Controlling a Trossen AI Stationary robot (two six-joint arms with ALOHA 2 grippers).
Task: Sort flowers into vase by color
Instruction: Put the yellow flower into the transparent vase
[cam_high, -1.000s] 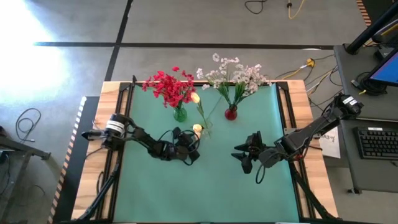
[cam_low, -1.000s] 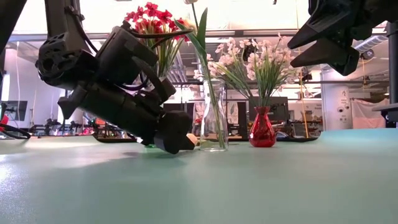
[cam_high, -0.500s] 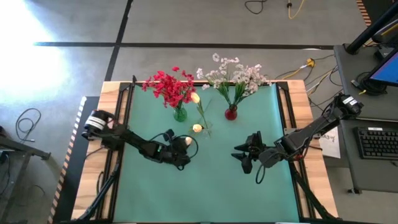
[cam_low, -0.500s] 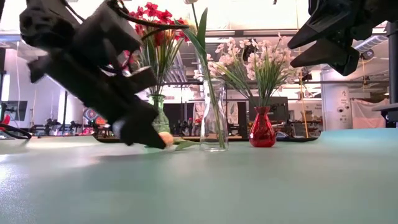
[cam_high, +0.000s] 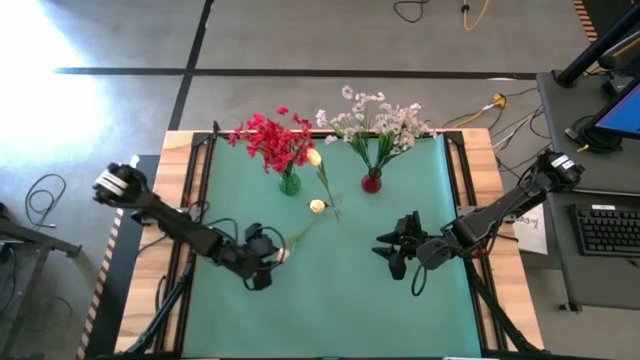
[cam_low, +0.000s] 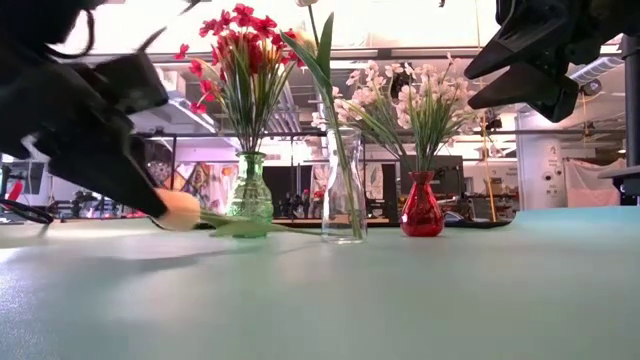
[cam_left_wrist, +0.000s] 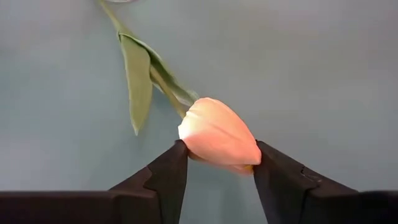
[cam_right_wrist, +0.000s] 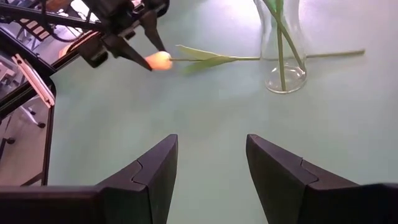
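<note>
My left gripper (cam_high: 278, 256) is shut on the peach-cream bud (cam_left_wrist: 217, 134) of a flower, left of the table's middle. The flower's green stem (cam_right_wrist: 249, 58) trails over the mat and passes behind the clear vase (cam_right_wrist: 283, 56). That vase (cam_low: 344, 200) holds upright green stems. Red flowers stand in a green vase (cam_high: 289, 183), and white ones in a red vase (cam_high: 371, 182). My right gripper (cam_high: 385, 250) hangs open above the mat, right of the middle, with nothing between its fingers. My left gripper pinches the bud by its two sides (cam_left_wrist: 191, 134) between its two fingers. The fingers slant down from the table's left-near side. The bud (cam_low: 180, 210) sits just above the mat. The stem (cam_low: 262, 226) and a leaf (cam_left_wrist: 137, 81) trail away along the mat toward the clear vase.
The three vases stand in a row near the far edge of the green mat (cam_high: 340, 310). A cream bud (cam_high: 317, 206) shows beside the clear vase. The near half of the mat is bare. A desk with a keyboard (cam_high: 605, 228) stands right of the table.
My left gripper has moved toward the table's left and near edges, away from the clear vase. It has risen a little and tipped to a flatter slant. It has drawn the flower along by its bud, and the stem has slid over the mat after it.
</note>
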